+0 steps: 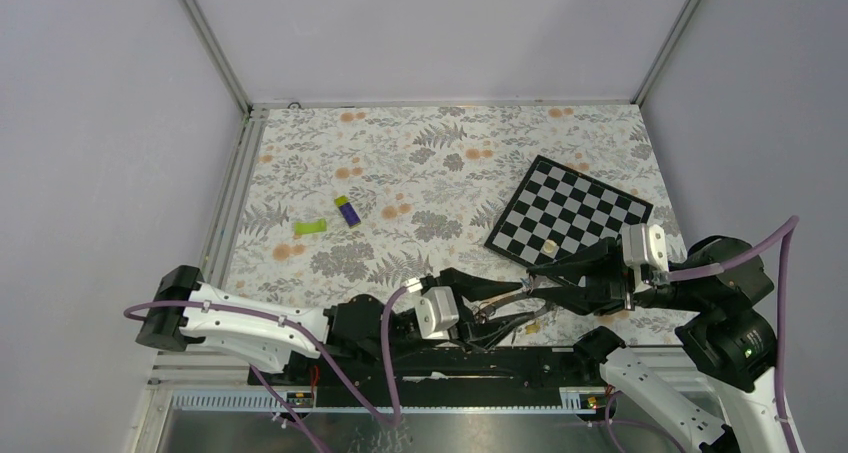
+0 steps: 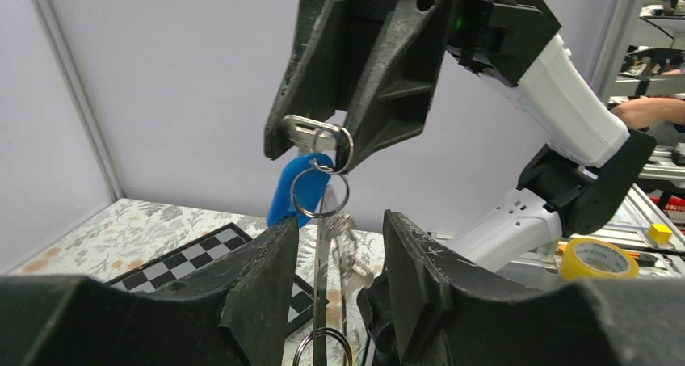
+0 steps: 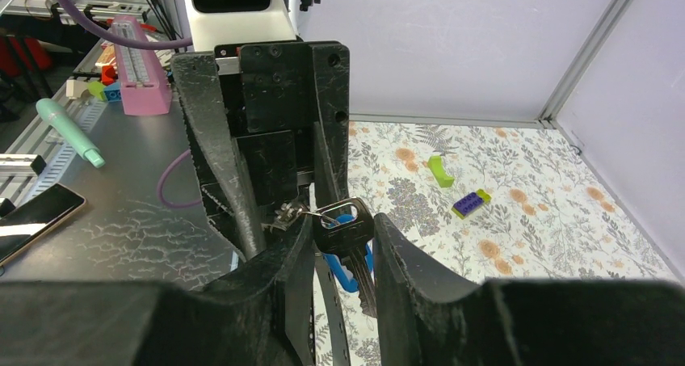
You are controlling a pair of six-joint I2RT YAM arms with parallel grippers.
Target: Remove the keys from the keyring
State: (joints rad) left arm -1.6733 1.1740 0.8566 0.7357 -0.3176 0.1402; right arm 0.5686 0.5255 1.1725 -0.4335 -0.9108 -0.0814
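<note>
My right gripper (image 3: 343, 220) is shut on a dark-headed key (image 3: 346, 230), held high above the table near its front edge. In the left wrist view that gripper (image 2: 315, 152) comes down from above with the key (image 2: 307, 132) in its tips. A blue tag (image 2: 291, 188) and small split rings (image 2: 319, 192) hang from the key. Below them the keyring (image 2: 326, 293) hangs edge-on between my left gripper's (image 2: 339, 225) fingers, with a gap on each side. That gripper is open. The two grippers meet tip to tip (image 1: 520, 298).
A chessboard (image 1: 570, 211) lies at the right with a small pale piece (image 1: 548, 245) on it. A purple-and-green block (image 1: 348, 211) and a green block (image 1: 310, 227) lie left of centre. A yellow tape roll (image 2: 598, 257) sits off the table.
</note>
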